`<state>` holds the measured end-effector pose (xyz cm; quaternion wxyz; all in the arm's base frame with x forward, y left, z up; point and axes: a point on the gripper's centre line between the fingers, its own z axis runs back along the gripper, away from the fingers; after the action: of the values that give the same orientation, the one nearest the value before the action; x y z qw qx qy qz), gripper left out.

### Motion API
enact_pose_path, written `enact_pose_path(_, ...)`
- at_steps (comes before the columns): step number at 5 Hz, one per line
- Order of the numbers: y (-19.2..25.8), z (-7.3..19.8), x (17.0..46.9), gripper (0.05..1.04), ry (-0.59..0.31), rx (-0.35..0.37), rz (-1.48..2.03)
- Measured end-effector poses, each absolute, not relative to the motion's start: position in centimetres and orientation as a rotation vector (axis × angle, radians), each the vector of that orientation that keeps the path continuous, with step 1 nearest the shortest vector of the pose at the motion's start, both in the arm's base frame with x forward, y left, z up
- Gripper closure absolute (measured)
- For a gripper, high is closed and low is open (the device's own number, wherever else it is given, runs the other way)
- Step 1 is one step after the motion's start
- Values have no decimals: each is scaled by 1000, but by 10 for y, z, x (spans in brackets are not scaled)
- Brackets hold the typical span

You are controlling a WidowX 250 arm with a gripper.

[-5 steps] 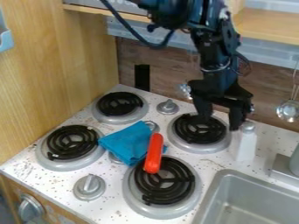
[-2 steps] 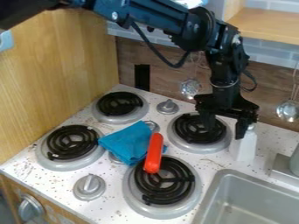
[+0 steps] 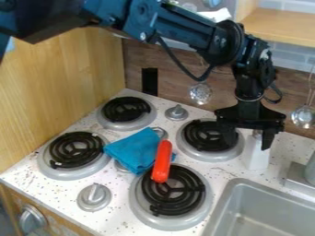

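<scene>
Because its flat base apparently bears its weight, a slim white bottle (image 3: 256,156) stands upright on the speckled stovetop (image 3: 117,223), beside the rear coil burner (image 3: 205,135). Directly below the black gripper (image 3: 248,139), its narrow top sits between fingers spread wide, seemingly ungripped. Nearby, a red rounded stick (image 3: 162,161) rests against a crumpled blue cloth (image 3: 134,151), its lower end on the front coil burner (image 3: 184,203).

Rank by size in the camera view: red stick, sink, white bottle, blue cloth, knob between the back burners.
1. Sink
2. Blue cloth
3. White bottle, partly behind the pincer, and red stick: too alike to rank
4. Knob
</scene>
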<state>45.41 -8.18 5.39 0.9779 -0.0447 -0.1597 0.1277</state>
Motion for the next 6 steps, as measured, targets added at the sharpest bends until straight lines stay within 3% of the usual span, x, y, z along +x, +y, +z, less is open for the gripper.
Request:
enact_pose_path(4, -100, 34, 485, 83, -348, -122, 358)
enact_pose_path(5, -101, 31, 492, 125, -360, -127, 375)
enact_pose_path(6, -95, 30, 498, 262, -421, -111, 394)
